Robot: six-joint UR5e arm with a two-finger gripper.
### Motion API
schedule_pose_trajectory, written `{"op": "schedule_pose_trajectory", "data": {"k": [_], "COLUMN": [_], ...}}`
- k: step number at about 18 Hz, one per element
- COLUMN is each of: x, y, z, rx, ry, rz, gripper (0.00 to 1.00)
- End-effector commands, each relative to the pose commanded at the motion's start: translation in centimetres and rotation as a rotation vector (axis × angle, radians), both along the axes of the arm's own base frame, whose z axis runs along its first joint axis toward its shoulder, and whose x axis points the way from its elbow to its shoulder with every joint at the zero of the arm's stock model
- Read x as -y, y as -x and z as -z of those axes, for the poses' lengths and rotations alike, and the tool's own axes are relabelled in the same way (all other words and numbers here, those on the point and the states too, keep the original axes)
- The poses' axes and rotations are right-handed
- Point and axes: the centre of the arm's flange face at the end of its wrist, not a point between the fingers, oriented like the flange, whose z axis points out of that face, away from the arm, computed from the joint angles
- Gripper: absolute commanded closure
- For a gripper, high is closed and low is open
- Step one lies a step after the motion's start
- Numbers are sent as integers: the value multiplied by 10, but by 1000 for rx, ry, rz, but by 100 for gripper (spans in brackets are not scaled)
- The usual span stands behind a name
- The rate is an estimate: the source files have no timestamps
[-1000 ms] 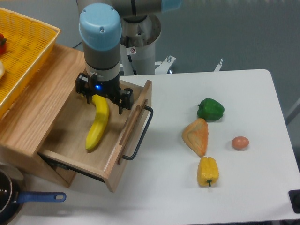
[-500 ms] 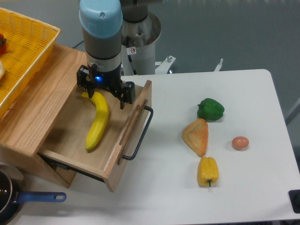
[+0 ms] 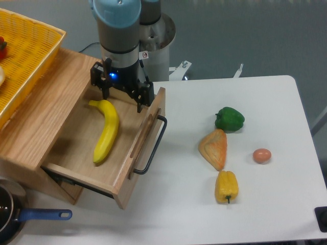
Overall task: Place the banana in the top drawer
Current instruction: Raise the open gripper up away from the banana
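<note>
Banana (image 3: 106,131) placement looks essentially done: the fruit lies flat on the floor of the top drawer (image 3: 66,148), which stands pulled out from the wooden cabinet (image 3: 36,115) with its black bar handle (image 3: 153,145) facing the worktop (image 3: 245,204). The end effector (image 3: 122,92) hangs above the drawer's back corner, at about one o'clock from the banana's stem end, with its two fingers spread and nothing between them; it does not touch the fruit. What may be left, by my judgement, is only to draw the arm clear, and perhaps to push the drawer shut, though the task does not ask for that. The banana is long, smooth and plain yellow, curved gently, with its stem end toward eleven o'clock and its tip toward six, lying roughly along the drawer's width and near its middle. Over on the worktop, well apart at three o'clock, sit a green pepper (image 3: 229,118), an orange wedge-shaped item (image 3: 214,148), a yellow bell pepper (image 3: 227,186) and an egg (image 3: 261,155)
</note>
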Motion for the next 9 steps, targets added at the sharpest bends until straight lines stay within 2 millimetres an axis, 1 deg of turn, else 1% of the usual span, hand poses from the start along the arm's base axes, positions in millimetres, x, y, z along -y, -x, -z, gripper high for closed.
{"op": "schedule_pose_trajectory", "data": {"k": [4, 6, 9], "x": [24, 37, 58], "y": [20, 35, 60], "z": [-4, -6, -4], "rx": [-2, -1, 6], "ry": [10, 13, 23], "rz": [29, 32, 59], "gripper": [0, 0, 0]}}
